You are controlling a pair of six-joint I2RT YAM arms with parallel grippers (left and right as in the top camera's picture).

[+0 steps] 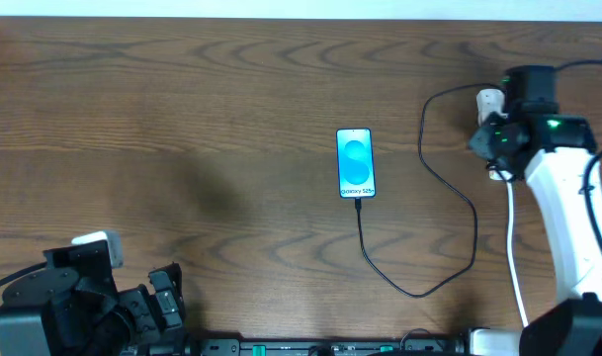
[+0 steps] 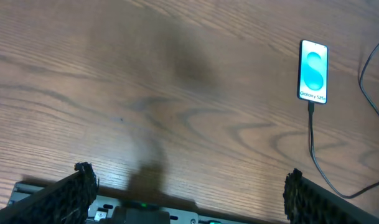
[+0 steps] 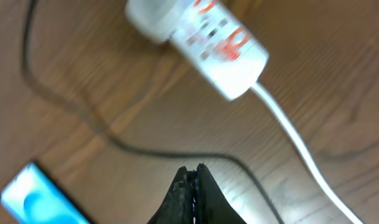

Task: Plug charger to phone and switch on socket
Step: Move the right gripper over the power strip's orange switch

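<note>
The white power strip (image 1: 490,101) in the upper right looks hard, light and slidy, so the right pincer (image 3: 192,177), pressed together near it, should poke its red switch (image 3: 236,43), while the left pincer (image 2: 189,182) sits spread wide.

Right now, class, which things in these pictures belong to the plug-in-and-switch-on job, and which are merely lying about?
Belong to the job:
phone
charger, its tip at the phone's bottom edge
socket

Not of the job:
wooden table, just the surface underneath
</note>
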